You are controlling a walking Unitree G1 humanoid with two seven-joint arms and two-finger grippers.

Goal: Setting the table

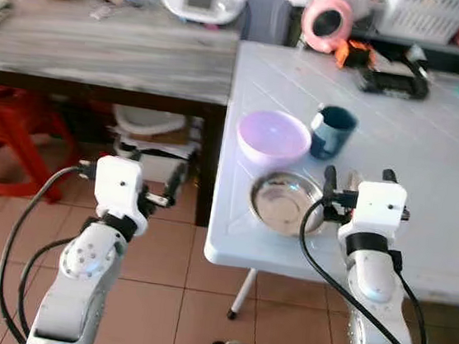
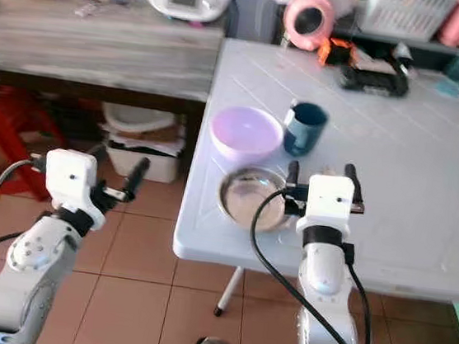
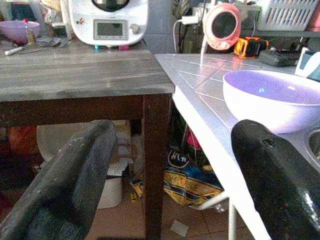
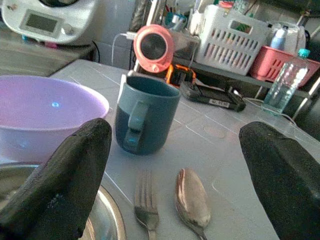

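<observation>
Near the white counter's [image 1: 430, 162] front left corner sit a metal plate [image 1: 284, 201], a purple bowl [image 1: 273, 135] and a teal mug [image 1: 333, 131]. A fork [image 4: 145, 202] and spoon [image 4: 192, 197] lie just beside the plate. The right hand [image 1: 359, 180] hovers open above the cutlery; the left hand [image 1: 155, 180] hangs open off the counter's left edge, over the floor.

You see a lilac bowl [image 1: 273, 135], teal mug [image 1: 333, 131], shiny steel plate [image 1: 282, 201], silver fork [image 4: 146, 205] and spoon [image 4: 192, 201], on a white grid-lined bench [image 1: 430, 162].
</observation>
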